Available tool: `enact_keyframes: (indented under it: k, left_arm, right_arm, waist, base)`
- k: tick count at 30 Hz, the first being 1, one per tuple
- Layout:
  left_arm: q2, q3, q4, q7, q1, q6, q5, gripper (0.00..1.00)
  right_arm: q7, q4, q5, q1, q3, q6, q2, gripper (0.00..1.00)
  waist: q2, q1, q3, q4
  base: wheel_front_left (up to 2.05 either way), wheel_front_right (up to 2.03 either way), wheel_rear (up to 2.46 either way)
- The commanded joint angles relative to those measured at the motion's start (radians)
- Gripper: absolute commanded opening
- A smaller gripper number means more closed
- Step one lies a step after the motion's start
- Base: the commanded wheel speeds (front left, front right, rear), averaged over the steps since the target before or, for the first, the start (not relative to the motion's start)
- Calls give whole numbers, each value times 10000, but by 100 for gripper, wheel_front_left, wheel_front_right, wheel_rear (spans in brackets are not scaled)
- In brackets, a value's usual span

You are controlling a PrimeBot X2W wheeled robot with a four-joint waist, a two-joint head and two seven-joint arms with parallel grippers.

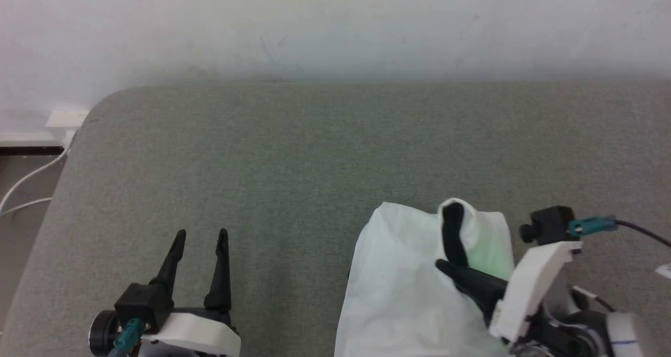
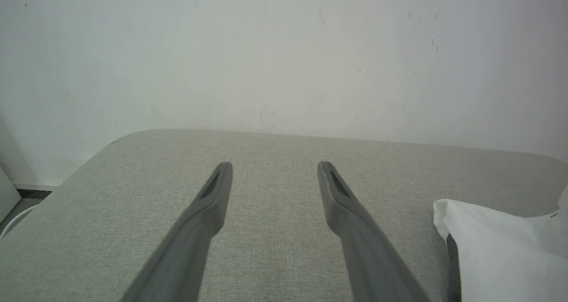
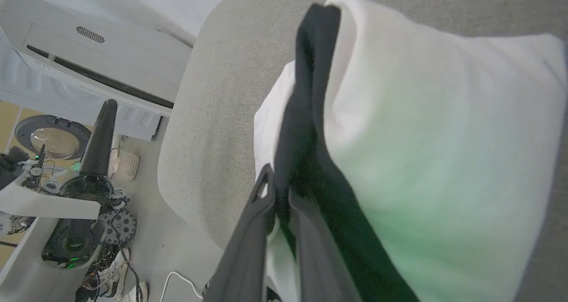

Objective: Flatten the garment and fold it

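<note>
currently my right hand (image 1: 443, 265) is closed almost fully, with only a thin gap between its two fingers. it grips a black strip of the garment (image 1: 403, 283). in the right wrist view the black cloth sits pinched between the fingertips, and the white panel spreads out to the right of them.

garment position:
- it lies on the near right part of the grey tabletop (image 1: 314, 152).
- it is bunched, not flat.
- its lower part runs off the bottom edge of the head view.
- at its far end a fold of white cloth with the black strip stands up above the rest, just beyond my right fingertips.
- a green tint shows on the white cloth near the gripped fold.

my left hand (image 1: 202, 234) is open, fingers spread apart, and holds nothing. it sits at the near left of the tabletop, fingers pointing toward the wall (image 1: 335, 26). it is well apart from the garment. in the left wrist view a white corner of the garment lies to the right of my fingers, not touching them. the left fingertips do not touch the tabletop.

white cables (image 1: 26, 189) run along the floor beyond the left edge of the tabletop.
</note>
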Motion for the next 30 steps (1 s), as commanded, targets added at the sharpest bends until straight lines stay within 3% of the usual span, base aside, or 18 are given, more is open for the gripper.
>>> enact_keyframes:
  k: [1,11,12,13,14,15,20,24,30]
  left_arm:
    - [-8,-37,62,-47,-65,-68,26,100]
    - [-116,-125,174,-47,-295,-151,-9,100]
    - [-130,-127,183,-47,-327,-159,-9,100]
    - [-143,-121,194,-47,-360,-164,-9,100]
    - [-156,-112,204,-47,-390,-170,-9,100]
    - [-169,-102,217,-47,-416,-179,-9,100]
    - [-213,20,276,-47,-439,-200,1,100]
    - [-238,137,326,-47,-409,-208,14,100]
    - [-288,366,285,-47,-376,-145,43,100]
  right_arm:
    - [-378,191,141,-229,298,-7,49,0]
    - [-3608,3183,1052,-1412,3223,-7,87,0]
    - [-3927,3528,856,-1610,3350,-7,87,18]
    - [-4267,3847,665,-1803,3470,-7,87,71]
    - [-4519,4132,611,-1960,3633,-7,87,91]
    - [-4718,4333,635,-2111,3818,-7,87,100]
    - [-5979,4517,-470,-2857,4668,-7,32,100]
    - [-7087,3968,-2108,-3091,5119,-7,-536,100]
    - [-8630,2622,-4177,-2448,4012,-7,-925,100]
  waist:
    - [-1,0,-52,131]
    - [-1,0,167,520]
    - [-1,0,222,536]
    - [-1,0,264,538]
    - [-1,0,299,536]
    - [-1,0,332,536]
    - [-1,0,366,423]
    - [-1,0,268,275]
    - [-1,0,144,56]
  base:
    - [0,0,0]
    - [0,0,0]
    - [0,0,0]
    - [0,0,0]
    - [0,0,0]
    - [0,0,0]
    - [0,0,0]
    - [0,0,0]
    - [0,0,0]
